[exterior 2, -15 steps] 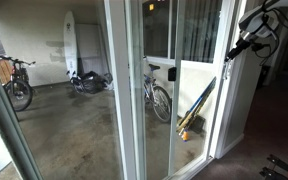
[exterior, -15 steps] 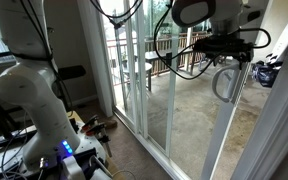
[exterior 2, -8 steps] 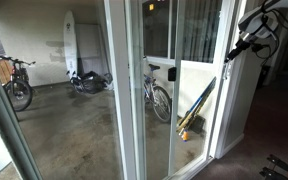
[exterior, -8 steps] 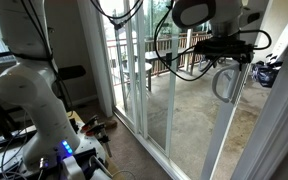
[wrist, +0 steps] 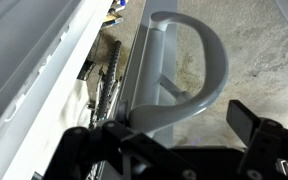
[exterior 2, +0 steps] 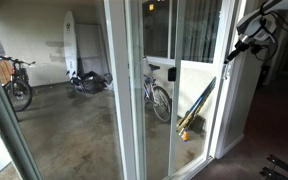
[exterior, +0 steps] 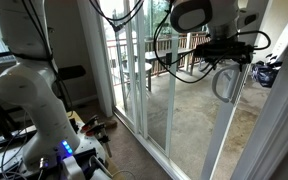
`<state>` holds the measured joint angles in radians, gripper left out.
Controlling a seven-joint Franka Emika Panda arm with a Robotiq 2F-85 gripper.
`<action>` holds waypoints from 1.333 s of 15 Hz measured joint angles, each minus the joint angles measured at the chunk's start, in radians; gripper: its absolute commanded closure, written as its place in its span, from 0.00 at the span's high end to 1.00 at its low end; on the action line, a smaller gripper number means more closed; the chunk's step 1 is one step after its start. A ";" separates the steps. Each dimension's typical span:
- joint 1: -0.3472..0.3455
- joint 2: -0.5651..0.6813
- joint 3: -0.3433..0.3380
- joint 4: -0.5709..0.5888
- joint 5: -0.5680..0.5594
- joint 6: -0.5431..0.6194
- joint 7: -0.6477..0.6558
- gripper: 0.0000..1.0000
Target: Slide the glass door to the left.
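A: Glass door (exterior: 184, 110), where?
B: Beside the fixed white-framed panels (exterior: 134, 70). Tall clear pane, slim white frame, grey loop handle (wrist: 210, 62) on the upright edge.
A: Handling?
B: Probably heavy and stiff, running on a track. Glass slick and fragile, so no pressing on the pane.
A: Hold point?
B: Handle only. Rigid loop, good to hook and pull sideways, level and steady.
A: Gripper (wrist: 174, 140)?
B: Spread apart in wrist view, one dark finger (wrist: 252, 122) on each side of the loop's lower end. Contact not clear.
A: Around?
B: Bicycle (exterior 2: 160, 97) and surfboard (exterior 2: 72, 45) outside behind the glass, railing (exterior: 189, 50) further out. Nothing seen on the track.
A: Risks?
B: Arm cables (exterior: 162, 45) hanging close to the frame, possible snag. Neighbouring panel close to the slide path.
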<state>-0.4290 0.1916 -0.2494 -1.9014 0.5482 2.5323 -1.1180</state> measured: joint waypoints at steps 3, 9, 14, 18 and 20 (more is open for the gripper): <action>0.007 -0.001 0.015 -0.033 -0.025 0.085 -0.001 1.00; 0.036 -0.010 0.025 -0.118 -0.133 0.281 0.012 1.00; 0.078 -0.028 0.025 -0.191 -0.202 0.414 0.068 1.00; 0.103 -0.067 0.041 -0.240 -0.202 0.427 0.082 1.00; 0.114 -0.090 0.053 -0.266 -0.201 0.427 0.098 1.00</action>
<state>-0.3151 0.1015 -0.1959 -2.1669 0.3470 2.9593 -1.0203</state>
